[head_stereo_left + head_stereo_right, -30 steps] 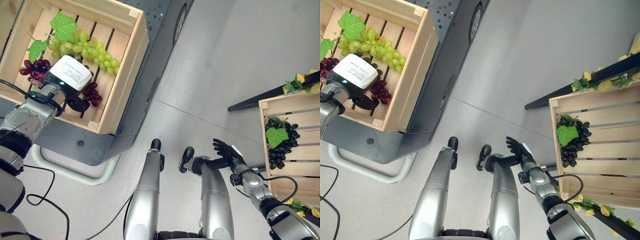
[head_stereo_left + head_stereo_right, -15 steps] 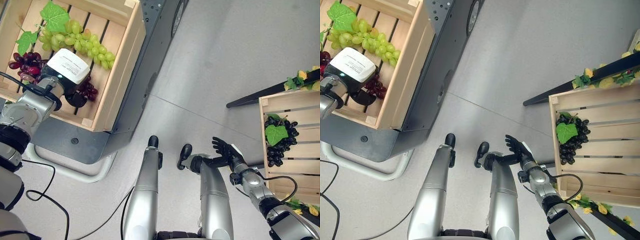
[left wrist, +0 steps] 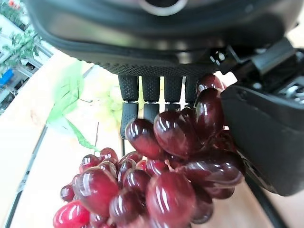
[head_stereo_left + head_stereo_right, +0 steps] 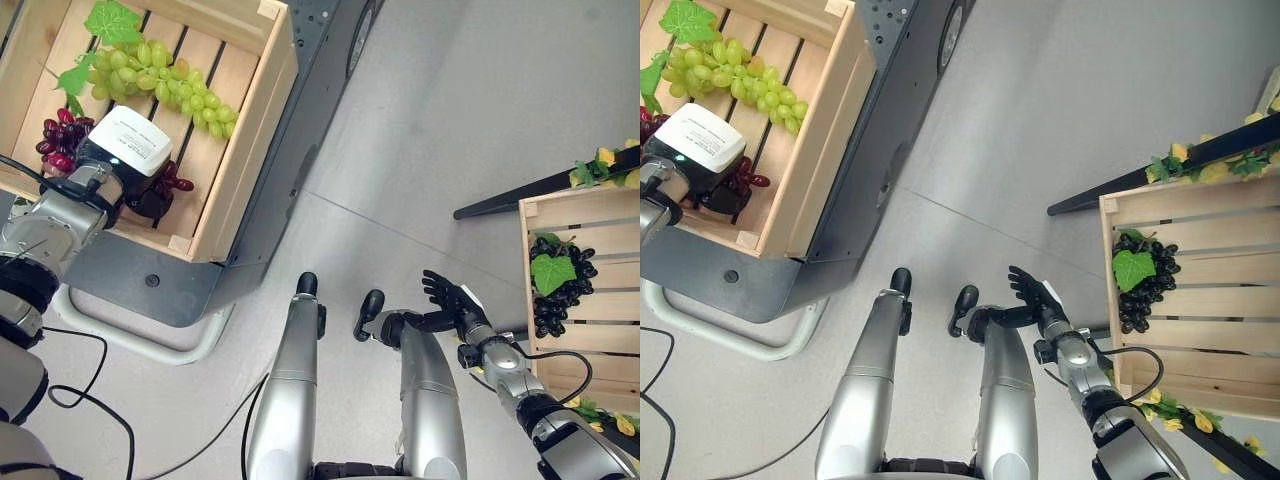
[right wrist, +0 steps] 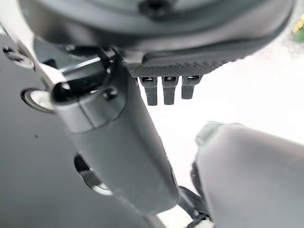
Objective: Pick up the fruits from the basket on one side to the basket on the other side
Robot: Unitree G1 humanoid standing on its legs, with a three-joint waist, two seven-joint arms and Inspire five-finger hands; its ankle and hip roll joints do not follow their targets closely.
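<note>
Wide bare floor [image 4: 450, 130] separates the crates. Left crate [image 4: 245, 120] holds green grapes [image 4: 160, 80] and glossy dark-red grapes [image 3: 156, 175], near its front rim. Left hand [image 4: 150, 195] has fingers and thumb curled round the red bunch. Right crate [image 4: 590, 330] holds black grapes [image 4: 555, 295] (green leaf on top). Right hand [image 4: 455, 308] spread, holding nothing, beside it.
</note>
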